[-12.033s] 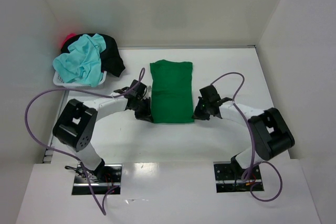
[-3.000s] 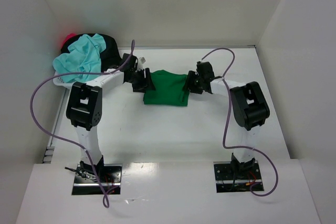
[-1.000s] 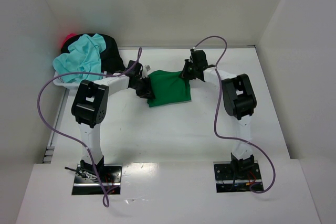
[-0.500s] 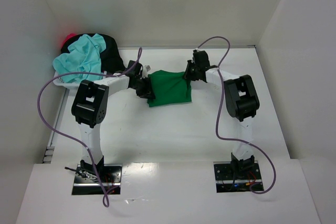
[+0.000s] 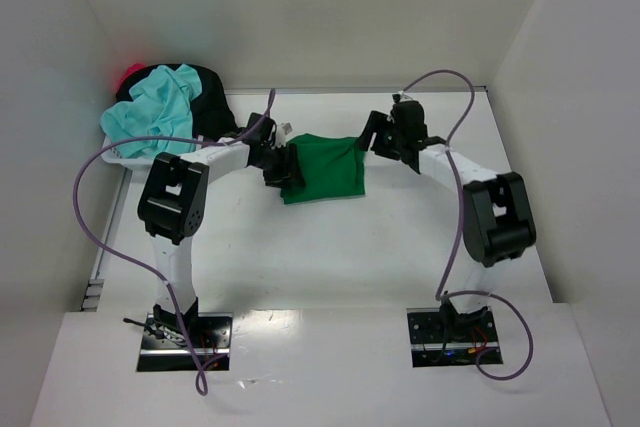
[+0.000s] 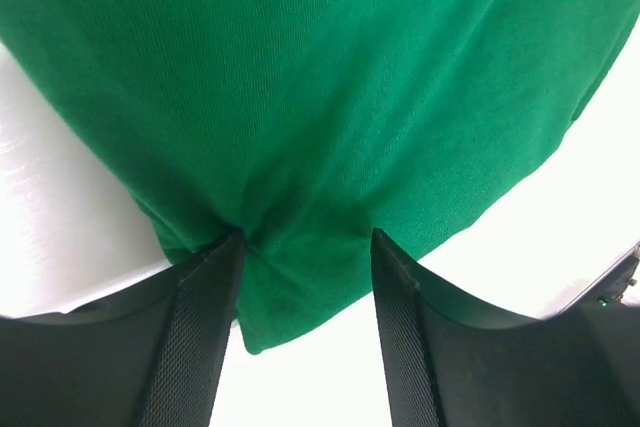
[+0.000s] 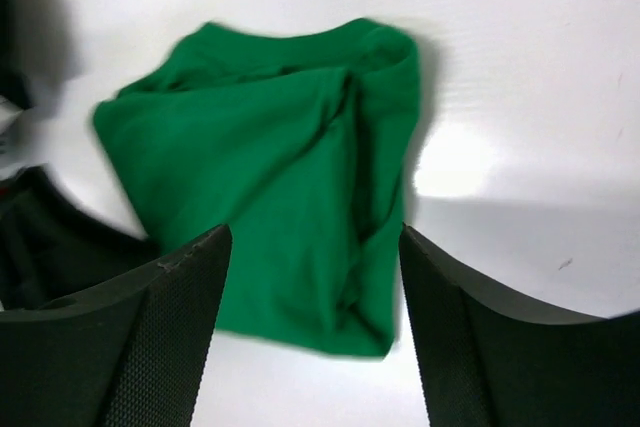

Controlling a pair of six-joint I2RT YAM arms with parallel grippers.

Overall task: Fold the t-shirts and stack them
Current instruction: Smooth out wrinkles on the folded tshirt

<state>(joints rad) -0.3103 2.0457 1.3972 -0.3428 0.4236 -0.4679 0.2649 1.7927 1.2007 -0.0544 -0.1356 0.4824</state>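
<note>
Now that both grippers have just let go, the left gripper (image 6: 306, 237) stands open with the green t-shirt (image 5: 325, 167) loose between its fingers, and the right gripper (image 7: 315, 232) is wide open and empty. The shirt lies folded mid-table, so this fold seems finished. At the far left, the turquoise t-shirt (image 5: 155, 112) waits in the white basket (image 5: 120, 155).

Top cam: fixed, high behind the arm bases (image 5: 185, 339), looking down on the whole bench (image 5: 330, 257), far edge at frame top. Left wrist cam: on the left hand (image 6: 306, 239), very close in, green t-shirt (image 6: 320, 97) fills nearly all the frame past its fingers (image 6: 200, 347). Right wrist cam: on the right hand (image 7: 313, 232), farther back, looking down at the whole shirt plus bare bench. All three views share the shirt, near the bench's far edge.
</note>
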